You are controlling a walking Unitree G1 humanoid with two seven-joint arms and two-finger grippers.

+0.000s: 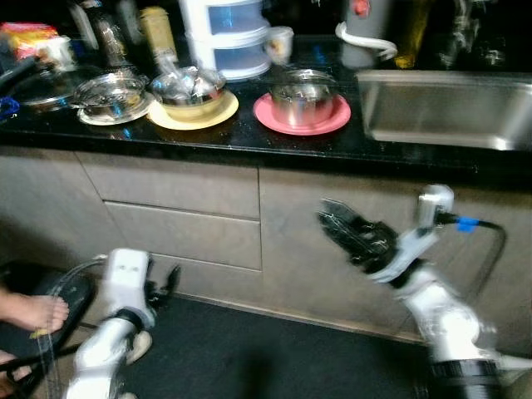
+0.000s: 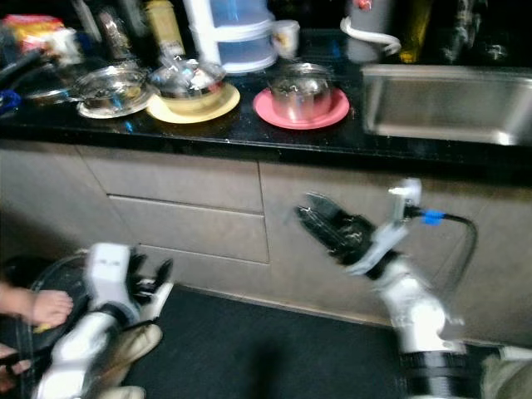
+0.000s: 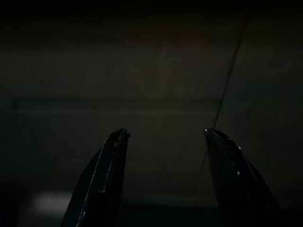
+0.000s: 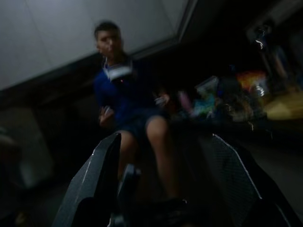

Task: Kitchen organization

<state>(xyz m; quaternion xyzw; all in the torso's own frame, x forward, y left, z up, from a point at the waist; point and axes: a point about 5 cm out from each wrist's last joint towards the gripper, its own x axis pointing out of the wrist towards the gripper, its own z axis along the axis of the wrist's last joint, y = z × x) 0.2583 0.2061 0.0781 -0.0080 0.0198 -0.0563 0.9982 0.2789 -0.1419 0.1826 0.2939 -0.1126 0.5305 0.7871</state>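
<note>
On the black counter (image 1: 249,137), a steel pot (image 1: 302,98) stands on a pink plate (image 1: 266,116). A steel bowl holding utensils (image 1: 189,86) rests on a yellow plate (image 1: 218,115), and another steel dish (image 1: 112,93) lies to their left. My right gripper (image 1: 326,214) is raised in front of the cabinet doors, below the counter edge, open and empty; its fingers (image 4: 102,165) stand apart in the right wrist view. My left gripper (image 1: 165,281) hangs low near the floor, open, with its fingers (image 3: 111,161) apart before a dark cabinet face.
A steel sink (image 1: 445,108) is set in the counter at the right. A white and blue stacked container (image 1: 226,33) and a cup (image 1: 279,43) stand at the back. A person's bare foot (image 1: 35,312) is at the left, and a person in blue (image 4: 125,90) appears in the right wrist view.
</note>
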